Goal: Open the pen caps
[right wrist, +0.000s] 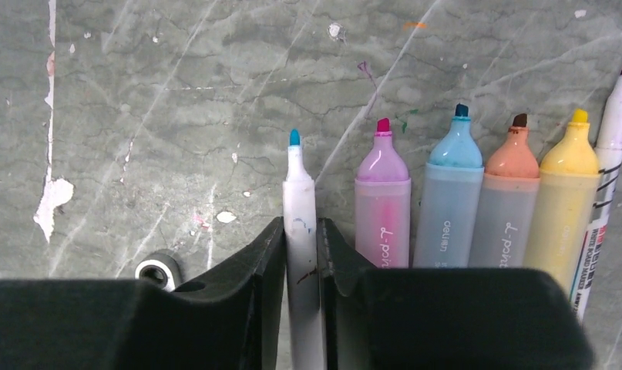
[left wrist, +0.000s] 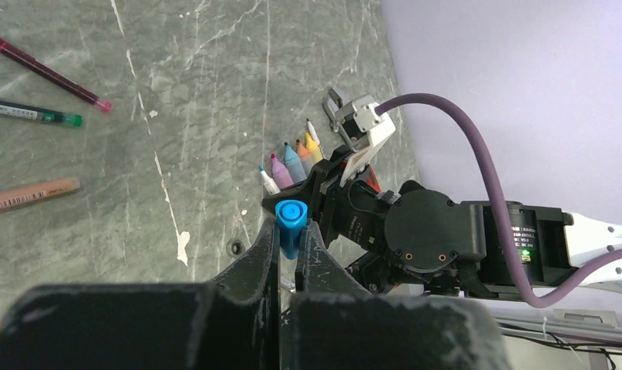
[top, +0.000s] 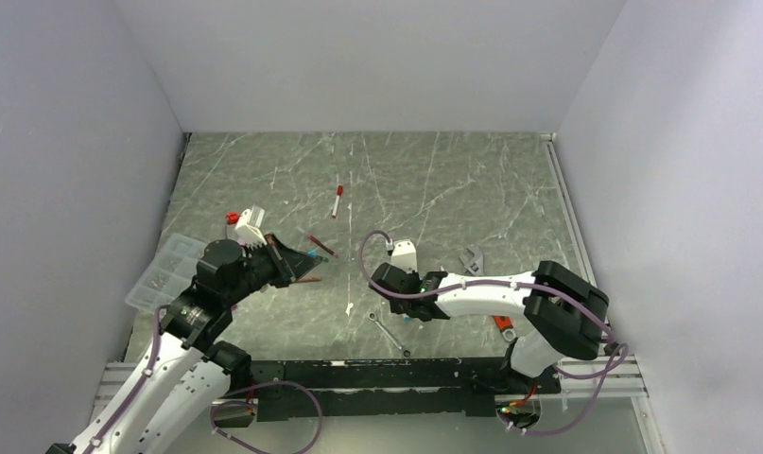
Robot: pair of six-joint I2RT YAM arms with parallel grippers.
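Note:
My left gripper [left wrist: 292, 235] is shut on a blue pen cap [left wrist: 291, 217], held off the table; it shows in the top view [top: 310, 253] too. My right gripper [right wrist: 301, 231] is slightly open around a thin white marker [right wrist: 301, 223] with a bare blue tip, lying on the table. Beside it lie uncapped highlighters: pink [right wrist: 382, 200], blue [right wrist: 450, 193], orange [right wrist: 508, 200], yellow [right wrist: 566, 200], and a white marker with a red tip [right wrist: 610, 146]. In the left wrist view the same row [left wrist: 292, 162] lies in front of the right gripper. The right gripper shows in the top view [top: 382, 281].
A dark red pen [left wrist: 45, 69], a green-capped pen [left wrist: 34, 113] and a brown pencil-like stick [left wrist: 30, 194] lie at left. A red-capped pen [top: 338, 200] lies mid-table. A silver wrench [top: 389, 333] and its ring end [right wrist: 155, 271], a clear plastic box [top: 164, 270], a red-handled tool [top: 502, 323].

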